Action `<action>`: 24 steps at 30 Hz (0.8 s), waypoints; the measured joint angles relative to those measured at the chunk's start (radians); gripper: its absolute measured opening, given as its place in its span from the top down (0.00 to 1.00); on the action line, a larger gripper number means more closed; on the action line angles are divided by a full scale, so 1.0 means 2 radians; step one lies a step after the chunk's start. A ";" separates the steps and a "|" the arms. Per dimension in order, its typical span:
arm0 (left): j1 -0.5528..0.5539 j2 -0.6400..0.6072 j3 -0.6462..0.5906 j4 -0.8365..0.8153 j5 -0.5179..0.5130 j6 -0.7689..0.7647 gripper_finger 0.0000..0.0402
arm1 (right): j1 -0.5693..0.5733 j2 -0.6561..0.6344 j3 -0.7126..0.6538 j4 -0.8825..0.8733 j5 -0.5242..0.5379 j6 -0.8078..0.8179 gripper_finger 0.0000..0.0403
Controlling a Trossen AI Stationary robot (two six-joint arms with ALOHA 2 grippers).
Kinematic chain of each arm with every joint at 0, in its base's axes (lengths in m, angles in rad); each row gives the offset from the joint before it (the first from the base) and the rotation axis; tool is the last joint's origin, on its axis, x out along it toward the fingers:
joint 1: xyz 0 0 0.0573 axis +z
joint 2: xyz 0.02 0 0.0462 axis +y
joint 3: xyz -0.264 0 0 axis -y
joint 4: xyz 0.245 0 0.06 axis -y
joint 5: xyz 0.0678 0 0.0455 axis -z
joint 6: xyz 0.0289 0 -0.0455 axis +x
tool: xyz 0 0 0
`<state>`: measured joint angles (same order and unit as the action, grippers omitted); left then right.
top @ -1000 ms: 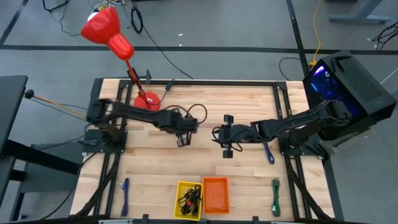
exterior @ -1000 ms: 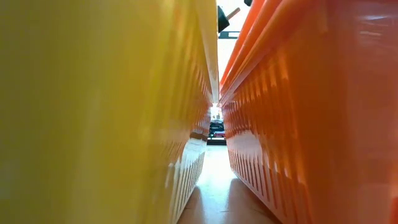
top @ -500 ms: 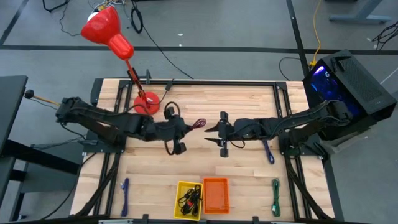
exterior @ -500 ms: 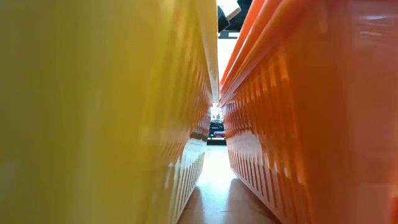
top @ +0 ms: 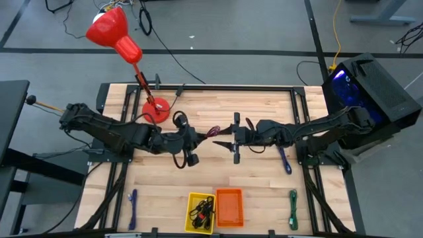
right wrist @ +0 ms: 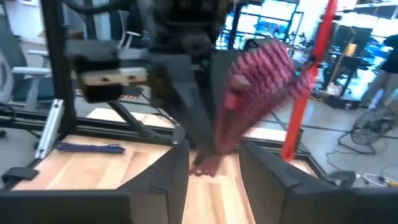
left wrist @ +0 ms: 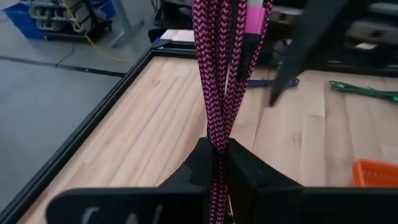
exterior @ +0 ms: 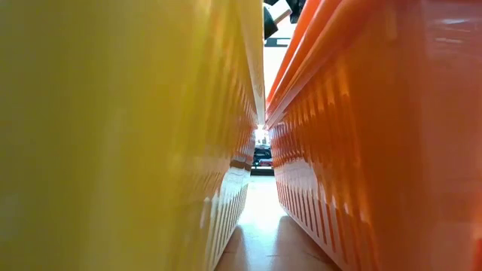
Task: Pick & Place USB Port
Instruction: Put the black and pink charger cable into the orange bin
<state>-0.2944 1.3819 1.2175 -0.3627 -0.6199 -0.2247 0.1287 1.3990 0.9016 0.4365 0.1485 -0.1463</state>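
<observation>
The USB cable [top: 213, 131] is a magenta braided bundle with a pink plug [left wrist: 255, 18], hanging in the air over the middle of the table. My left gripper [top: 203, 135] comes from the table's left and is shut on it. My right gripper [top: 225, 137] faces it from the right, open, fingers almost level. In the right wrist view the bundle [right wrist: 258, 81] shows blurred just beyond that gripper [right wrist: 214, 165]. I cannot tell whether those fingers touch the cable. My left gripper [left wrist: 217, 155] pinches several strands of the looped cable [left wrist: 216, 140] side by side between its two fingers. The fingers reach from the table's left, slanting a little downward. The bundle is lifted clear of the table and sticks out past the fingertips toward my right gripper.
At the near edge stand a yellow bin [top: 192, 198] holding black cables and an orange bin [top: 229, 206]; their walls [exterior: 113, 135] fill the low view. A blue cable [top: 133, 201], a green cable [top: 293, 210] and another blue one [top: 284, 160] lie on the table. A red lamp's base [top: 155, 107] stands far left.
My left gripper has risen off the table with the cable and tipped from pointing steeply down to nearly level, swinging toward the right gripper; the cable is lifted clear. My right gripper has risen a little and tipped up to level, facing the cable.
</observation>
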 joint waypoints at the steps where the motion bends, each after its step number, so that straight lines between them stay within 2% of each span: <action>1: -0.001 0.000 0.000 0.002 0.000 0.003 0.94 | -0.002 0.000 0.000 -0.001 0.000 0.001 0.64; 6: -0.001 0.000 0.000 0.013 0.001 0.006 0.94 | -0.013 0.000 0.000 0.016 -0.011 0.012 0.64; 14: -0.001 0.000 0.001 0.029 -0.006 0.023 0.94 | -0.016 0.000 -0.001 0.047 -0.069 0.032 0.64; 19: -0.001 0.001 0.001 0.036 -0.006 0.027 0.94 | -0.015 0.000 -0.001 0.048 -0.071 0.031 0.64; 24: -0.001 0.010 0.001 0.058 -0.007 0.028 0.94 | -0.015 0.000 -0.001 0.091 -0.066 0.027 0.67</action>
<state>-0.2958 1.4028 1.2195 -0.2465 -0.6342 -0.1687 0.0986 1.3988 0.9001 0.6185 0.0174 -0.0914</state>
